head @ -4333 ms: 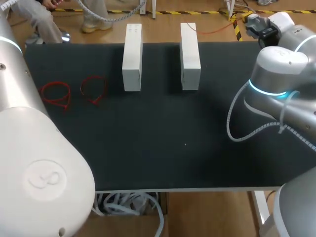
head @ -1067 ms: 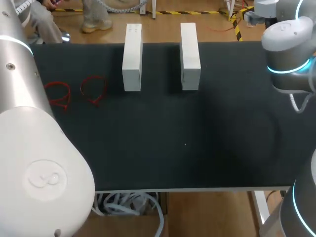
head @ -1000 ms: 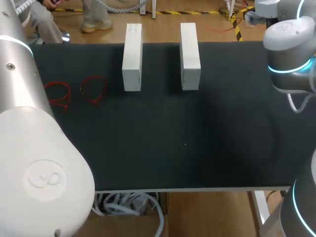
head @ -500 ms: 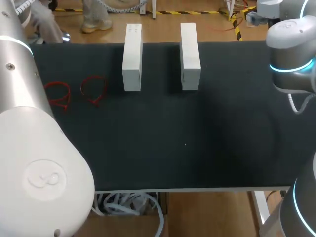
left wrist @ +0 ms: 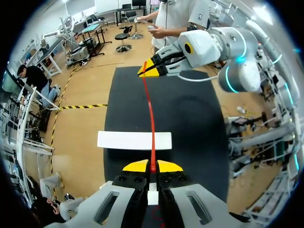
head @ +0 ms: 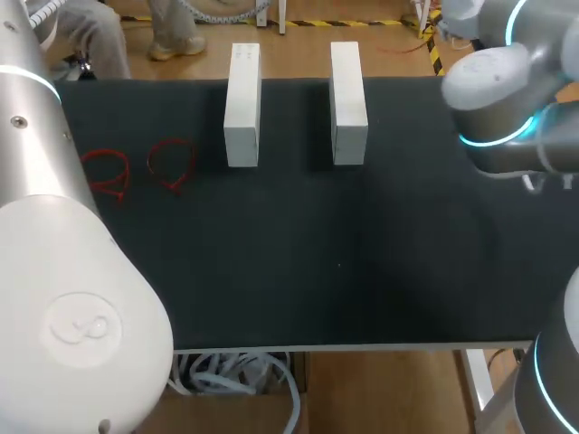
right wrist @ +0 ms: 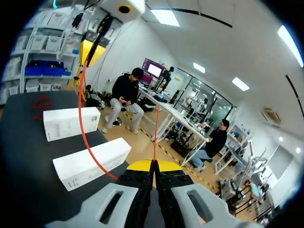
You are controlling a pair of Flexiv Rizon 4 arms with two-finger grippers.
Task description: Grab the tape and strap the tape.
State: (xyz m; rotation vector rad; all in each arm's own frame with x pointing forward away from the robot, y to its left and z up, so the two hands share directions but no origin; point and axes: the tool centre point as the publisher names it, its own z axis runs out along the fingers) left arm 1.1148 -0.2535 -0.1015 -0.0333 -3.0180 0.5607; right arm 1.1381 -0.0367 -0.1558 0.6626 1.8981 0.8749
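A long red tape (left wrist: 151,114) is stretched in the air above the black table (head: 317,235), one end in each gripper. In the left wrist view my left gripper (left wrist: 152,166) is shut on the near end, and my right gripper (left wrist: 153,70) holds the far end ahead. In the right wrist view my right gripper (right wrist: 153,165) is shut on the tape (right wrist: 79,118), which curves up to my left gripper (right wrist: 90,50). Neither gripper shows in the head view. Two more red tapes, looped (head: 107,172) (head: 172,164), lie at the table's left.
Two white boxes (head: 242,104) (head: 348,90) lie side by side at the table's far edge, with a gap between them. One box (left wrist: 134,140) lies under the stretched tape. My right arm's elbow (head: 507,99) hangs over the table's right side.
In the head view my right arm's elbow has swung left over the table. The looped tapes and the boxes have not moved.
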